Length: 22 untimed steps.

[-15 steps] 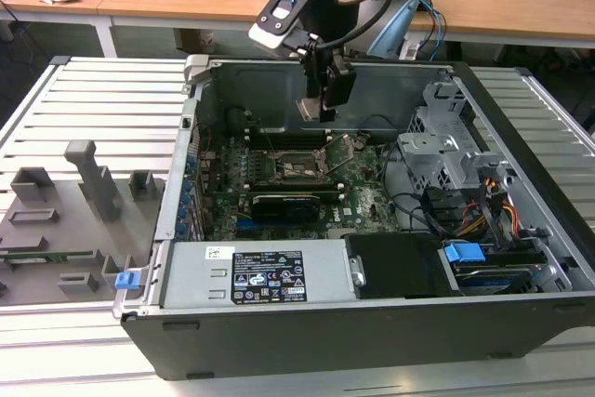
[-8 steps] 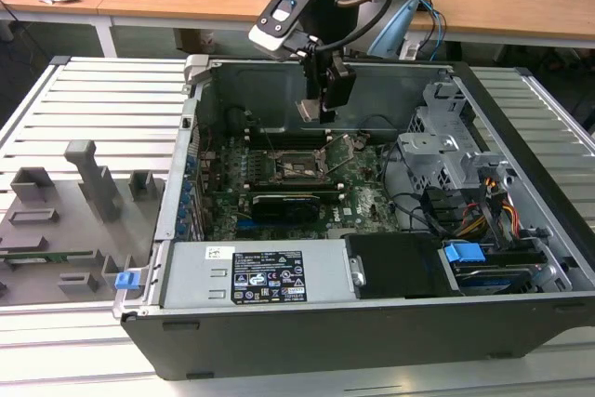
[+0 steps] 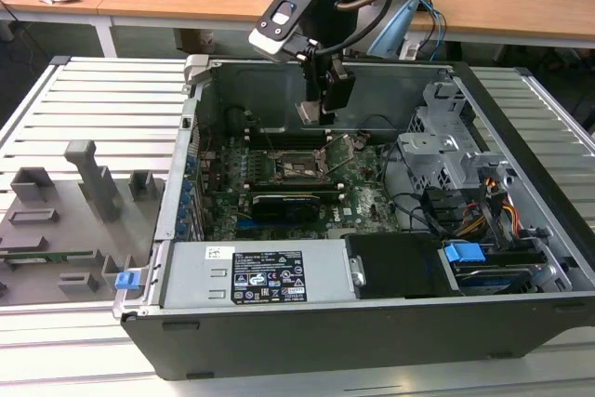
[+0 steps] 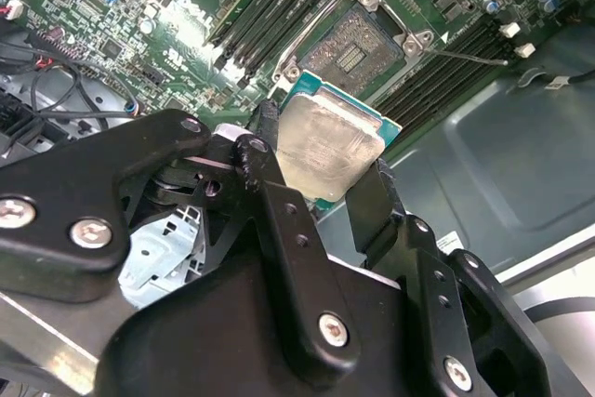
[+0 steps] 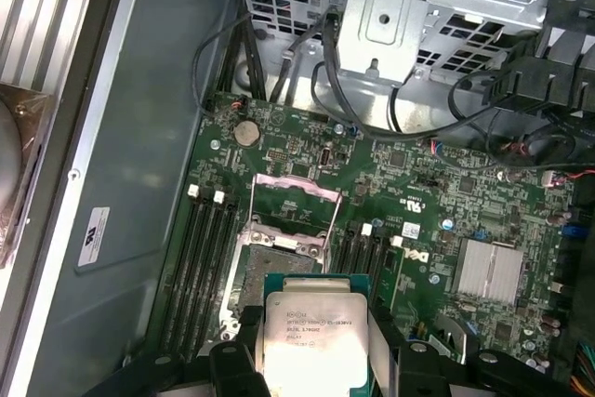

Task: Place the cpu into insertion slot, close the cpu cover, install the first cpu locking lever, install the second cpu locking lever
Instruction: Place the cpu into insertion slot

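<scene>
1. Two black fingers (image 4: 370,206) of my pincer (image 4: 321,165) pinch the small, thin, square cpu (image 4: 330,141) with its silvery-grey metal top by opposite edges, so the chip sits right between my fingertips.
2. I hold the cpu in the air, above the board and touching nothing else; in the exterior view it hangs under my pincer (image 3: 325,104).
3. Below it lies the square dark insertion slot (image 5: 279,262) with its metal rim, open and bare, close beside the chip's edge in the first wrist view.
4. At the slot's far side the thin silvery metal-frame cpu cover (image 5: 297,185) stands tilted up.
5. Long narrow black memory slots (image 5: 200,258) flank the socket on the green circuit board (image 5: 409,183).
6. Farther off, a grey perforated metal drive cage (image 5: 390,6) rises inside the open dark computer case (image 3: 279,327).
</scene>
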Available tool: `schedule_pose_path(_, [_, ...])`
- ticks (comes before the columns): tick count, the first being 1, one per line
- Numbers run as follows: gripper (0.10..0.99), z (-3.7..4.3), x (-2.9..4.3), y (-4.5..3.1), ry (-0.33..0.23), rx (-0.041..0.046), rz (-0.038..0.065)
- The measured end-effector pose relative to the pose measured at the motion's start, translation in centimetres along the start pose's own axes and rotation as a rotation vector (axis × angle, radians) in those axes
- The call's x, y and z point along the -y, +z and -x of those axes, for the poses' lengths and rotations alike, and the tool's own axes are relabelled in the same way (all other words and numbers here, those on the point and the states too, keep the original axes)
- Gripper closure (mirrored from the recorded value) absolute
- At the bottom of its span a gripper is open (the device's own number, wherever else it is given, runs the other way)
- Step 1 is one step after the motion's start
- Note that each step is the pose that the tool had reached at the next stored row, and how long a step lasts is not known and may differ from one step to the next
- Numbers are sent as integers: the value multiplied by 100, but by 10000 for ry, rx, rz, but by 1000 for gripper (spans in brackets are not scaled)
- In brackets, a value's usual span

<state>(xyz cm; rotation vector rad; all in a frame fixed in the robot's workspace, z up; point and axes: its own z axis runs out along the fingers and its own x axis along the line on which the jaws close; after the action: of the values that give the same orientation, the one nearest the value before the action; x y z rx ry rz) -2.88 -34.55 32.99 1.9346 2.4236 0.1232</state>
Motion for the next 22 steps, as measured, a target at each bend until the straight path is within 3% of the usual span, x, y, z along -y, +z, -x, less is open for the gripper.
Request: schedule_pose_path(22, [549, 2, 7, 79, 1, -9, -36])
